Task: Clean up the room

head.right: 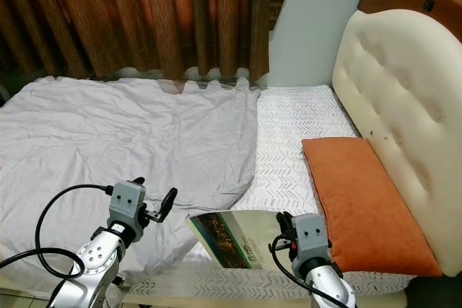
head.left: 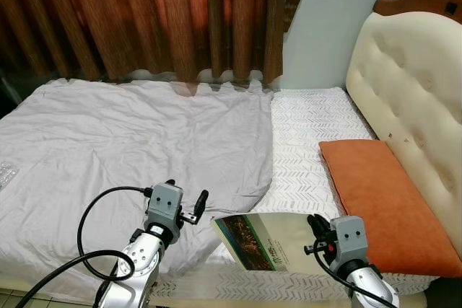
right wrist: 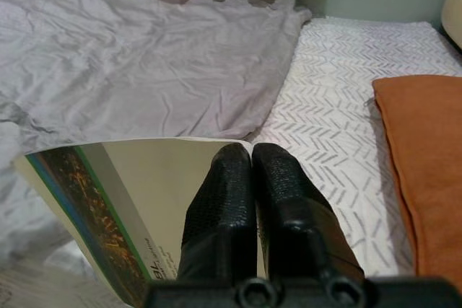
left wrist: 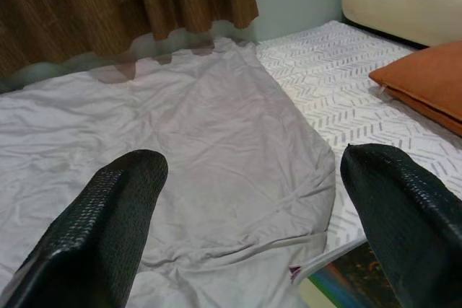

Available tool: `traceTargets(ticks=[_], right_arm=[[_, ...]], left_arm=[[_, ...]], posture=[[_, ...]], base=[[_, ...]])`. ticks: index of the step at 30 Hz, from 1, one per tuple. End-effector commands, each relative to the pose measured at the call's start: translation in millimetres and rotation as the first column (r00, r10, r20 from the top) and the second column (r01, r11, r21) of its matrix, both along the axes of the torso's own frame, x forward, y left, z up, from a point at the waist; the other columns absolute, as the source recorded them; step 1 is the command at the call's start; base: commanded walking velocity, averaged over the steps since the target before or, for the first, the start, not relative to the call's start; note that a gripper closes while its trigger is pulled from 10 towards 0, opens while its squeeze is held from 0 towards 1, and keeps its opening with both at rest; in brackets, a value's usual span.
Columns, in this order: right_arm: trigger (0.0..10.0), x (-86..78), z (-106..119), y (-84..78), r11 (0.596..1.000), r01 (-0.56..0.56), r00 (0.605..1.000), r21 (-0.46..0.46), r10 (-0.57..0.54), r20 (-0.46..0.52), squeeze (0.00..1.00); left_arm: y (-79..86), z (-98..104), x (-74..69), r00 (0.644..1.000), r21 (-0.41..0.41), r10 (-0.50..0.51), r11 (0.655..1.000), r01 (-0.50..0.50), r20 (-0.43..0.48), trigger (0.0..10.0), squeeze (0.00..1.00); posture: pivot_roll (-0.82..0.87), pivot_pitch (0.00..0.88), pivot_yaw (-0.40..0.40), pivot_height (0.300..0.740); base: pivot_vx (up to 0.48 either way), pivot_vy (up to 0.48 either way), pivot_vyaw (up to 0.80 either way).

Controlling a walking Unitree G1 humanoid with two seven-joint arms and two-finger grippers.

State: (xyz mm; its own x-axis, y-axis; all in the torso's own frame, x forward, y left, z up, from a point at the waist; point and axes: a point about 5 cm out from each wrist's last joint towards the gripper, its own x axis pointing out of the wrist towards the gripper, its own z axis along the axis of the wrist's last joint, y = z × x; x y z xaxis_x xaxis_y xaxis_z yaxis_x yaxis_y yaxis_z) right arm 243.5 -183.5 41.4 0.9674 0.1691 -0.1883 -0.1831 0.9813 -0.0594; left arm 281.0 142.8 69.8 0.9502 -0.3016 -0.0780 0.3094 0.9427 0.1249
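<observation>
Across the bed's near edge (head.left: 216, 290) lies a thin, floppy booklet (head.left: 263, 239), seemingly pinched at its edge by the right gripper (right wrist: 251, 167), fingers together; left gripper (left wrist: 245, 214) hovers, fingers apart.

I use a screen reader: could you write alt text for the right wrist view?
The right gripper, black fingers pressed together, pinches a thin glossy booklet above a bed. Behind lie a crumpled grey sheet and a flat orange pillow.

Two silver arms, grey boxy wrist housings. Left hand (head.left: 189, 207), right hand (right wrist: 249, 171): black, finely textured fingers. Black cables loop off left arm. Probably two screws at right finger base.
</observation>
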Motion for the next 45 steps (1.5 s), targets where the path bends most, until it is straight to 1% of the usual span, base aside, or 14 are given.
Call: traceTargets(ticks=[1, 3, 7, 20, 24, 25, 27, 30, 33, 34, 37, 40, 41, 45], right_arm=[[0.0, 11.7, 14, 1.0, 1.0, 0.011, 0.998, 0.029, -0.013, 0.069, 0.0], [0.0, 11.7, 14, 1.0, 1.0, 0.011, 0.998, 0.029, -0.013, 0.069, 0.0], [0.0, 17.0, 17, 4.2, 0.999, -0.006, 0.997, 0.037, 0.003, 0.076, 0.0], [0.0, 25.3, 16, 3.9, 0.999, -0.02, 0.998, 0.035, 0.018, 0.059, 0.0], [0.0, 25.8, 12, 0.7, 1.0, -0.007, 0.999, 0.02, 0.006, 0.037, 0.0], [0.0, 25.8, 12, 0.7, 1.0, -0.007, 0.999, 0.02, 0.006, 0.037, 0.0], [0.0, 23.5, 6, 0.4, 1.0, -0.003, 1.0, 0.015, 0.003, 0.009, 0.0], [0.0, 19.1, -5, -1.2, 1.0, 0.001, 0.999, 0.017, 0.0, -0.05, 0.0], [0.0, 17.7, -23, -4.0, 0.999, 0.019, 0.989, 0.043, -0.012, -0.148, 0.0], [0.0, 17.7, -23, -4.0, 0.999, 0.019, 0.989, 0.043, -0.012, -0.148, 0.0], [0.0, 25.8, -35, -12.9, 0.999, 0.044, 0.972, 0.006, -0.041, -0.23, 0.0], [0.0, 31.1, -35, -18.9, 0.998, 0.057, 0.969, -0.039, -0.065, -0.237, 0.0], [0.0, 35.8, -33, -24.9, 0.994, 0.07, 0.969, -0.078, -0.086, -0.232, 0.0], [0.0, 46.9, -24, -37.3, 0.983, 0.077, 0.971, -0.167, -0.112, -0.209, 0.0]], left_arm=[[1.6, -1, -0.7, 1.0, -0.005, 0.001, 1.0, -0.001, -0.009, 10.0, 0.0], [1.6, -1, -0.7, 1.0, -0.005, 0.001, 1.0, -0.001, -0.009, 10.0, 0.0], [1.5, 1, -1.3, 1.0, -0.058, 0.005, 0.998, -0.005, -0.003, 10.0, 0.0], [-1.6, 0, -3.1, 1.0, -0.071, -0.012, 0.997, 0.01, -0.022, 10.0, 0.0], [-16.3, -3, -2.9, 0.996, -0.021, -0.08, 0.997, 0.079, -0.027, 10.0, 0.0], [-16.3, -3, -2.9, 0.996, -0.021, -0.08, 0.997, 0.079, -0.027, 10.0, 0.0], [-24.1, -4, -1.1, 0.995, -0.012, -0.09, 0.996, 0.09, -0.033, 10.0, 0.0], [-26.6, -3, 0.0, 0.994, -0.005, -0.101, 0.995, 0.101, -0.034, 10.0, 0.0], [-24.6, -1, 1.7, 0.992, 0.001, -0.119, 0.993, 0.119, -0.039, 10.0, 0.0], [-24.6, -1, 1.7, 0.992, 0.001, -0.119, 0.993, 0.119, -0.039, 10.0, 0.0], [-28.6, 12, 4.6, 0.979, 0.027, -0.203, 0.979, 0.204, -0.021, 10.0, 0.0], [-27.5, 21, 5.4, 0.97, 0.047, -0.244, 0.969, 0.244, -0.008, 10.0, 0.0], [-23.3, 28, 6.5, 0.965, 0.059, -0.262, 0.963, 0.261, 0.002, 10.0, 0.0], [-13.2, 39, 8.5, 0.964, 0.079, -0.267, 0.961, 0.265, 0.017, 10.0, 0.0]], posture=[[-0.07, 0.035, 0.016, 0.74], [-0.07, 0.035, 0.016, 0.74], [-0.06, 0.041, 0.013, 0.74], [-0.06, 0.049, 0.012, 0.74], [-0.05, 0.053, 0.02, 0.74], [-0.05, 0.053, 0.02, 0.74], [-0.06, 0.056, 0.025, 0.74], [-0.06, 0.07, 0.035, 0.74], [-0.06, 0.114, 0.061, 0.74], [-0.06, 0.114, 0.061, 0.74], [0.01, 0.229, 0.114, 0.74], [0.02, 0.261, 0.128, 0.74], [0.05, 0.31, 0.149, 0.74], [0.08, 0.35, 0.162, 0.74]], base=[[0.0, 0.0, 0.0], [0.0, 0.0, 0.0], [0.341, 0.0, 0.0], [0.468, 0.0, 0.0], [0.449, 0.0, 0.0], [0.428, 0.0, 0.0], [0.412, -0.146, 0.0], [0.0, 0.0, 0.0], [0.0, 0.0, 0.0], [0.0, 0.0, 0.0], [0.0, 0.0, 0.0], [0.0, 0.0, 0.0], [0.0, 0.0, 0.0], [0.0, 0.0, 0.0]])
